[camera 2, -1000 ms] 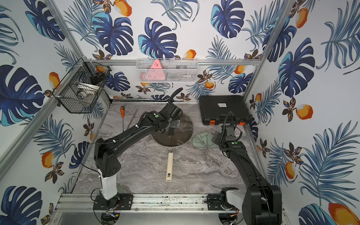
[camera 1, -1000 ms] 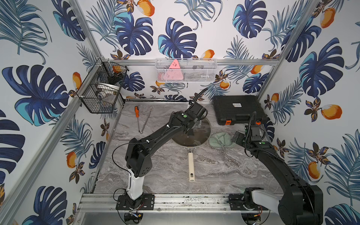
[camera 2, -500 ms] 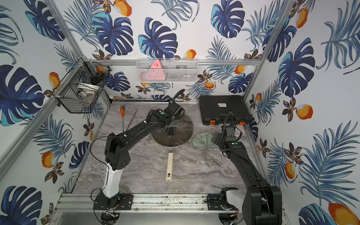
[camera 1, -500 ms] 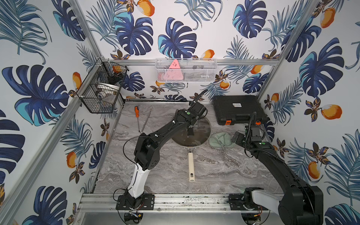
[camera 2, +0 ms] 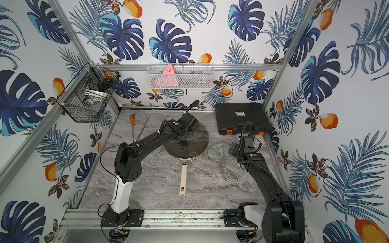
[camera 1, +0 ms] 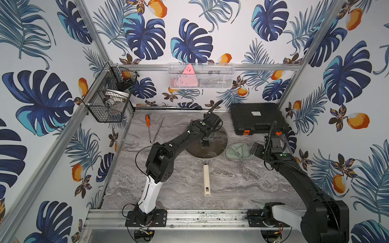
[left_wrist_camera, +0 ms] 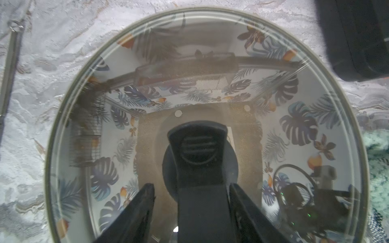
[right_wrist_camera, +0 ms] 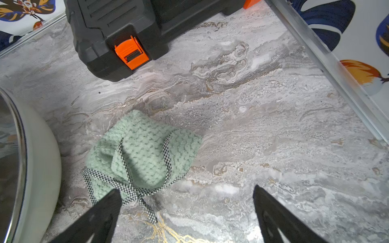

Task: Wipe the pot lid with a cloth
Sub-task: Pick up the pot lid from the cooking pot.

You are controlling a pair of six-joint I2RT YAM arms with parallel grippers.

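The pot lid is glossy glass with a thin metal rim. The cloth looks soft and nubbly; the table is smooth, veined stone.

L gripper at pot lid handle; cloth beside lid; R gripper by cloth.

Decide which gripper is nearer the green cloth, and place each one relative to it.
Right. The right gripper hovers open at the cloth's edge, one fingertip by its checked trim. The left gripper is farther off, over the pot lid, straddling its black handle.
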